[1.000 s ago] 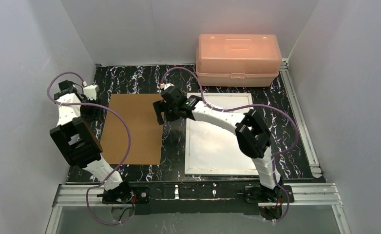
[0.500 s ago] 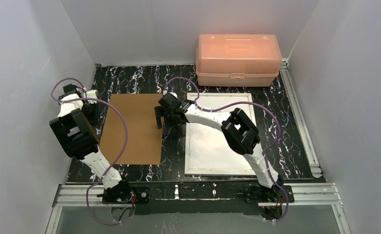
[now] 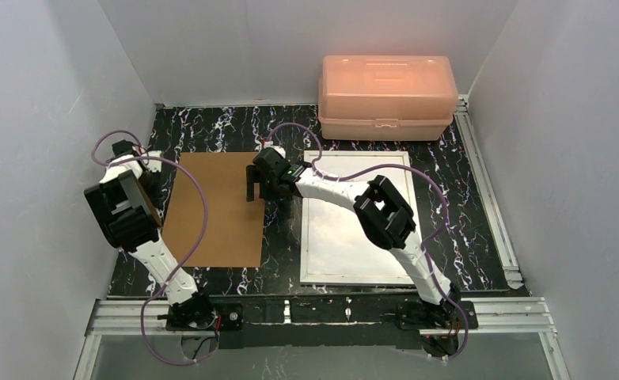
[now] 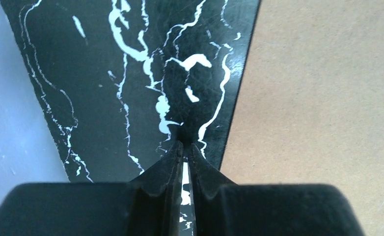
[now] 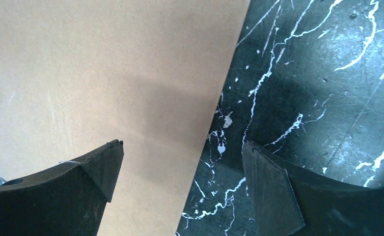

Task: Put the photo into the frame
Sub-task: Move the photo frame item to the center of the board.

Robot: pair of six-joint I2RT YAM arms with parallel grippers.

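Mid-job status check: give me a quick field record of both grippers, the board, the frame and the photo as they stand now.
brown board: flat on the marble mat, left of the frame, apart from it
frame: flat, pale pane showing
photo: not identifiable in any view
left gripper: jaws shut, empty, over mat beside board's left edge
right gripper: jaws open, straddling board's right edge, holding nothing
pink box: closed, behind frame

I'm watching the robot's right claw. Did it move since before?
Yes. The right gripper moved down, toward the table; open, it now straddles the brown board's right edge.
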